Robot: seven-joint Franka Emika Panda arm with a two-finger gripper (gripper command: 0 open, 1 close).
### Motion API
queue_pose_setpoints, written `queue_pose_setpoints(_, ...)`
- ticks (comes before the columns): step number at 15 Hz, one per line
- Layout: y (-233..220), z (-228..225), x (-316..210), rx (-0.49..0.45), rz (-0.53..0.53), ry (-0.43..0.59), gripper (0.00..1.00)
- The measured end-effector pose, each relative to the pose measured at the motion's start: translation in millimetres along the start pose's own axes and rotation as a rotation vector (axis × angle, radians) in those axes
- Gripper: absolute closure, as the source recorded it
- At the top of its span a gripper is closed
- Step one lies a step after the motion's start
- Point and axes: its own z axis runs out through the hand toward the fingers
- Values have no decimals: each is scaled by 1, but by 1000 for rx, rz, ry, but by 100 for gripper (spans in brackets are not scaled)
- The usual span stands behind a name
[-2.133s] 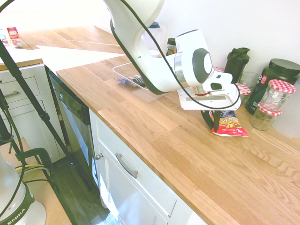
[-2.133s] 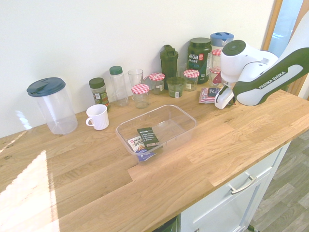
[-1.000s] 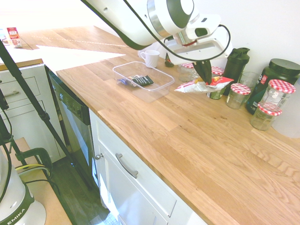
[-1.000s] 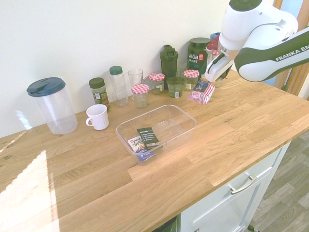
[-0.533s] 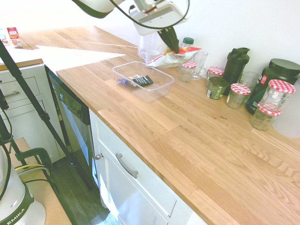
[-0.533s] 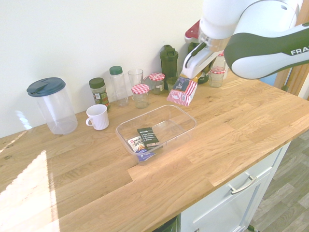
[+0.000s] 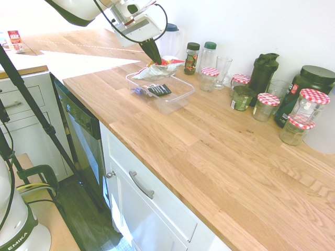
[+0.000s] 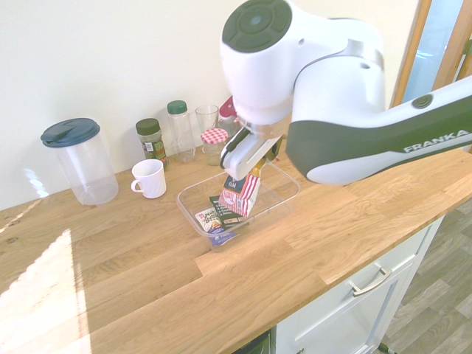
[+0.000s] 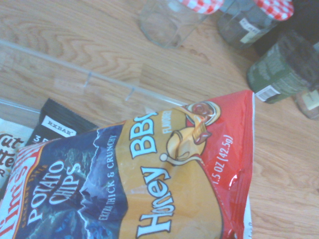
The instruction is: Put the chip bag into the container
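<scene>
Tool (image 7: 157, 61) clamped on chip bag (image 8: 241, 194), mid-frame in second exterior view; bag hangs below tool, over container (image 8: 275, 212). Coming move likely straight down, then release.

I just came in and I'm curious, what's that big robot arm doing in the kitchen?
The robot's gripper is shut on a bag of chips and holds it over the clear plastic tub on the wooden counter. It seems to be about to put it in. Two snack packets, one dark and one light, are in the tub.
</scene>
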Motion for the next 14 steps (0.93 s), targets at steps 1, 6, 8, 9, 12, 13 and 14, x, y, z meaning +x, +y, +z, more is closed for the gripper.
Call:
queue_pose_setpoints(1,-6,8,0,-8,1,-10,100)
queue_pose_setpoints(6,-4,41,15,-48,31,-44,100)
queue_pose_setpoints(8,4,54,21,-69,44,-54,100)
queue_pose_setpoints(9,8,61,23,-79,42,-69,0)
queue_pose_setpoints(12,16,81,18,-111,-3,-111,0)
queue_pose_setpoints(13,18,85,18,-118,-6,-116,0)
queue_pose_setpoints(14,21,88,19,-124,-6,-120,0)
